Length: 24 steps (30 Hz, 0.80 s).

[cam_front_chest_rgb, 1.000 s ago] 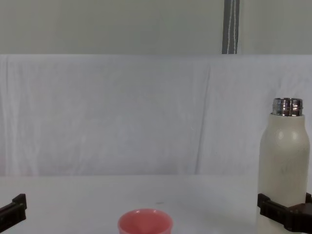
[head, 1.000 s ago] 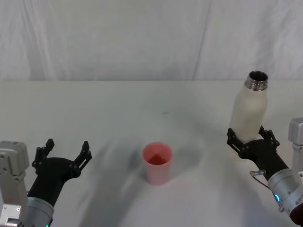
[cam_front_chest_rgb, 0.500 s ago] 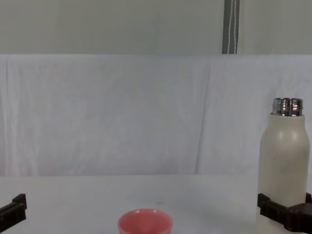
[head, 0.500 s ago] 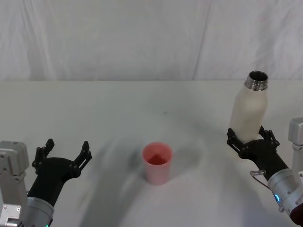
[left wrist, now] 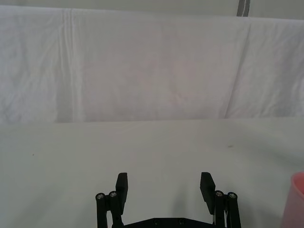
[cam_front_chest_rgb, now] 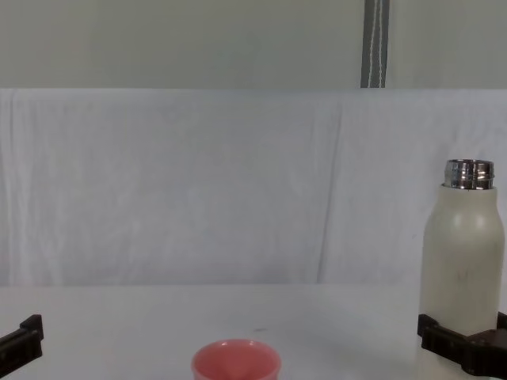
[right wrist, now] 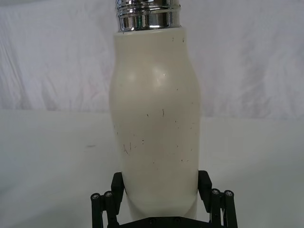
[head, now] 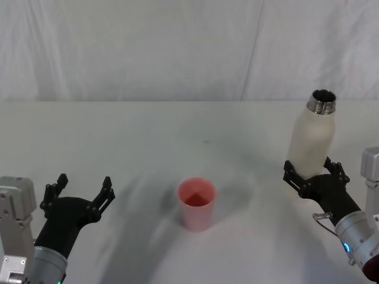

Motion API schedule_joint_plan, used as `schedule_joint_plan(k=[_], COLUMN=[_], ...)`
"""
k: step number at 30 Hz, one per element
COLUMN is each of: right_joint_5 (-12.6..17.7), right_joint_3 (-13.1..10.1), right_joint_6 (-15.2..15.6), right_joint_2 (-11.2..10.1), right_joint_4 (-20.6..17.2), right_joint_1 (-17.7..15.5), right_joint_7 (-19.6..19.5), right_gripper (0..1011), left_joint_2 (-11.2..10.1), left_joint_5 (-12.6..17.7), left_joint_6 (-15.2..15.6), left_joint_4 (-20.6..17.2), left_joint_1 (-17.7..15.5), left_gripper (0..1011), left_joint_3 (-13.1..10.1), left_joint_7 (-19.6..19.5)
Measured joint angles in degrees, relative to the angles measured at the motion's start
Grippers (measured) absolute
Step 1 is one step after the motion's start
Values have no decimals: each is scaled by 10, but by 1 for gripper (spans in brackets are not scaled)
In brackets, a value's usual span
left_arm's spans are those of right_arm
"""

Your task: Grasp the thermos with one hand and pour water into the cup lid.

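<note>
The thermos (head: 312, 139) is a tall cream-white bottle with an uncapped steel neck, standing upright at the table's right. My right gripper (head: 311, 174) is open around its lower body, one finger on each side, as the right wrist view shows at the thermos (right wrist: 156, 118). In the chest view the thermos (cam_front_chest_rgb: 462, 253) rises above the right gripper (cam_front_chest_rgb: 463, 348). The pink cup lid (head: 197, 204) stands upright mid-table, well left of the bottle, and its rim (cam_front_chest_rgb: 235, 362) shows low in the chest view. My left gripper (head: 83, 188) hovers open at the near left, holding nothing. No water is visible.
A white cloth covers the table (head: 148, 136) and hangs as a backdrop behind it. Open tabletop lies between the cup lid and the thermos. The left wrist view shows the left gripper (left wrist: 164, 185) over bare cloth, with the cup lid's edge (left wrist: 297, 199) beside it.
Almost nothing differs. In the chest view the thermos has shifted a hair to the right; both arms hold their places.
</note>
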<state>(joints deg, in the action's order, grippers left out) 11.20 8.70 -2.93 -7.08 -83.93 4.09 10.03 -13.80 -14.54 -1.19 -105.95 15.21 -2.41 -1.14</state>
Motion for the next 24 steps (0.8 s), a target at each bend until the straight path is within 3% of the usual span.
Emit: schedule_joint_plan(k=[24], right_joint_5=[0], right_joint_3=[0], right_joint_6=[0], right_joint_2=[0], right_joint_4=[0], right_joint_1=[0], right_joint_7=[0], right_gripper=[1001], left_joint_2=[0], left_joint_5=[0], left_joint_6=[0], left_joint_4=[0], left_joint_1=[0], left_gripper=[1001], left_joint_3=[0], left_joint_7=[0])
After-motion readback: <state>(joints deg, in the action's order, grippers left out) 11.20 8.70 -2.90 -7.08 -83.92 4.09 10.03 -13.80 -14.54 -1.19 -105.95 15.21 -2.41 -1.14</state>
